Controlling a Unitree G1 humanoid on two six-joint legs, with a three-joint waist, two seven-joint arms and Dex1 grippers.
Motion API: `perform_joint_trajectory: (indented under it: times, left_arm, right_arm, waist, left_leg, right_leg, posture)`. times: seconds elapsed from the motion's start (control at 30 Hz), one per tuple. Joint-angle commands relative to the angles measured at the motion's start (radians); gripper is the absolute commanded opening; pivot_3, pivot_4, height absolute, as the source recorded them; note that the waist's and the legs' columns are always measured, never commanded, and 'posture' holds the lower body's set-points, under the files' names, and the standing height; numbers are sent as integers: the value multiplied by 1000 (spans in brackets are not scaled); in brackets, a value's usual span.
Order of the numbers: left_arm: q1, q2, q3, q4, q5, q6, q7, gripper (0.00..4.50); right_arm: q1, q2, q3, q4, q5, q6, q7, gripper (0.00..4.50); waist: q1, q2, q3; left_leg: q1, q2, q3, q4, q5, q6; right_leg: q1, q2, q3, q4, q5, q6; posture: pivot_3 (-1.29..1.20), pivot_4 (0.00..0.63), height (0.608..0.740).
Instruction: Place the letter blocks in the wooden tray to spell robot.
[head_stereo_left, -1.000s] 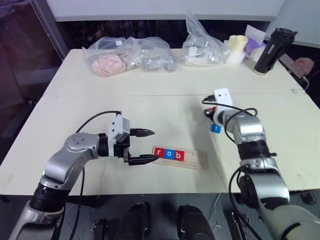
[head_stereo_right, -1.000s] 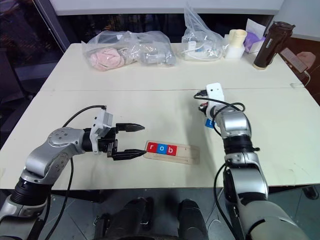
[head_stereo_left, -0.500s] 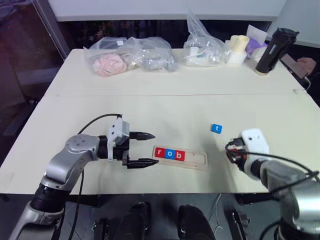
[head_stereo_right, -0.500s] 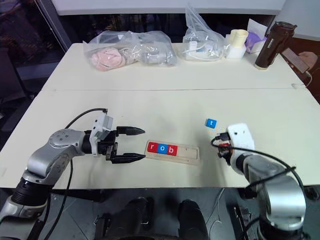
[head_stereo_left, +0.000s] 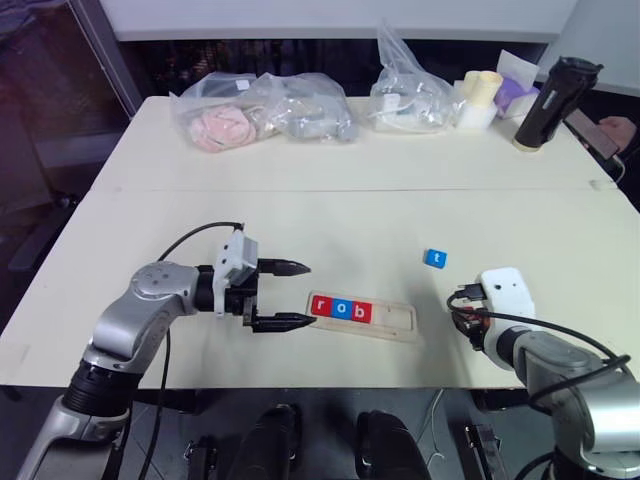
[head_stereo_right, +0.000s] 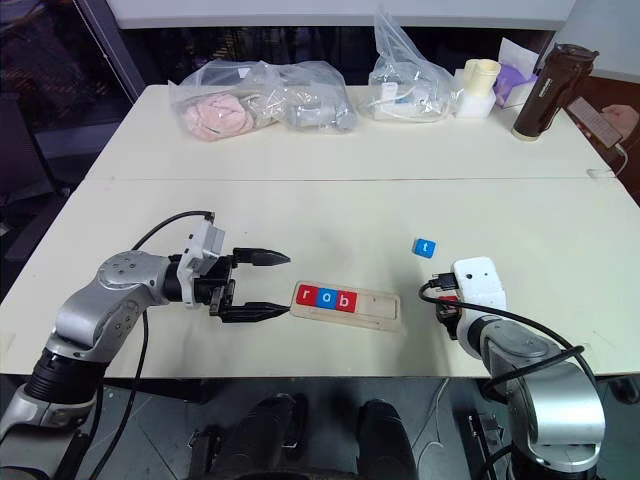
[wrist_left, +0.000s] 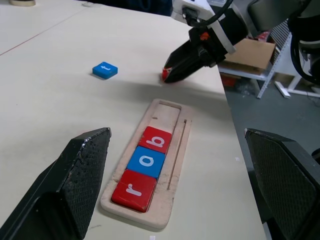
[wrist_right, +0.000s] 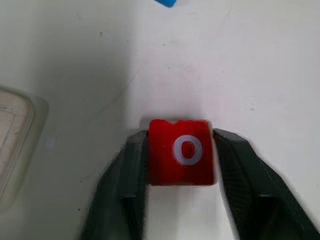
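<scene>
Pale wooden tray (head_stereo_left: 365, 317) holds 3 letter blocks (head_stereo_left: 339, 309) at its left end: red r, blue o, red b. 1 blue t block (head_stereo_left: 434, 258) lies beyond the tray's right end, well apart. 1 red o block (wrist_right: 182, 151) sits right of the tray between the right gripper (wrist_right: 181, 155) fingers, touching them. Left gripper (head_stereo_left: 291, 294), jaws spread wide and empty, hovers just left of the tray.

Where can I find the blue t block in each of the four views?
Left eye view: blue t block on the table, beyond the bare end of the wooden tray.
Right eye view: blue t block, same place.
Left wrist view: blue t block beyond the wooden tray, apart from it.
Right wrist view: probably the blue corner past the red o block.
Shared landmark: the wooden tray.
</scene>
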Motion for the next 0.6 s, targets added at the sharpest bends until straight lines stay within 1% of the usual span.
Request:
perform_joint_trajectory:
  times: [0.03, 0.07, 0.1, 0.17, 0.23, 0.27, 0.3, 0.37, 0.43, 0.5, 0.6]
  left_arm:
    - [2, 7, 14, -20, -1, -15, -3, 4500]
    - [2, 8, 14, -20, -1, -14, -3, 4500]
    - [1, 9, 14, -19, -1, -13, -4, 4500]
    - [-4, 8, 13, -14, 0, -12, -5, 4500]
    - [-10, 6, 11, -10, 2, -13, -5, 4500]
    - [-13, 4, 10, -9, 2, -11, -3, 4500]
    - [-14, 2, 9, -8, 3, -12, -2, 4500]
    - [-13, 0, 7, -10, 4, -11, 0, 4500]
    - [-11, 0, 8, -15, 3, -10, 0, 4500]
    - [-11, 0, 9, -16, 5, -11, 1, 4500]
    - [-11, -2, 10, -21, 7, -11, 6, 4500]
  right_arm:
    - [-68, -234, 4, -12, 126, -25, 204, 4137]
    - [-75, -330, 12, -8, 165, -77, 290, 4460]
    - [-69, -411, 16, 0, 189, -145, 363, 4460]
    - [-35, -556, 20, 56, 185, -329, 488, 4460]
    - [-3, -656, 29, 147, 154, -539, 602, 4460]
    - [10, -686, 34, 194, 140, -639, 654, 4460]
    - [27, -714, 39, 254, 136, -737, 726, 4460]
    - [51, -750, 58, 373, 106, -937, 835, 4460]
    - [21, -753, 100, 512, 74, -1097, 901, 4460]
    - [-31, -745, 153, 642, 44, -1206, 956, 4460]
    - [-80, -734, 212, 763, 15, -1297, 1018, 4460]
  waist:
    - [0, 3, 2]
    - [-1, 4, 3]
    - [-1, 3, 3]
    - [0, 1, 3]
    - [1, 1, 3]
    - [1, 1, 3]
    - [1, 1, 3]
    - [1, 1, 3]
    - [0, 1, 3]
    - [-1, 1, 3]
    - [0, 1, 3]
  left_leg:
    - [0, 0, 0, 1, 0, 0]
    - [0, 0, 1, 2, 0, 0]
    - [0, 0, 1, 3, 0, 1]
    - [1, 1, 0, 3, 0, 0]
    - [0, 1, -1, 1, 0, 0]
    - [0, 1, -1, 0, 0, 1]
    - [0, 1, 0, 0, -1, 1]
    - [-1, 1, 0, 1, -2, 3]
    - [-1, 0, 0, 1, -2, 4]
    - [-1, 0, 1, 2, -3, 4]
    - [-1, 0, 1, 3, -3, 4]
  right_leg:
    - [0, 0, 0, 0, 0, 0]
    - [1, 0, 0, 0, 0, 0]
    - [2, -1, 0, -1, 0, 0]
    - [4, -1, -2, -2, -2, 4]
    - [3, -1, -3, -3, -3, 4]
    - [4, -1, -3, -4, -2, 3]
    - [4, -1, -3, -5, -1, 1]
    - [4, -1, -3, -7, 0, 2]
    - [6, -1, -3, -10, 0, 2]
    - [6, -1, -3, -11, 1, 4]
    - [6, -1, -2, -11, 2, 3]
  posture:
    - [0, 150, 738]
    - [0, 150, 738]
    - [0, 150, 738]
    - [0, 150, 738]
    - [0, 150, 738]
    - [0, 150, 738]
    - [0, 150, 738]
    - [0, 150, 738]
    - [0, 150, 738]
    - [0, 150, 738]
    - [0, 150, 738]
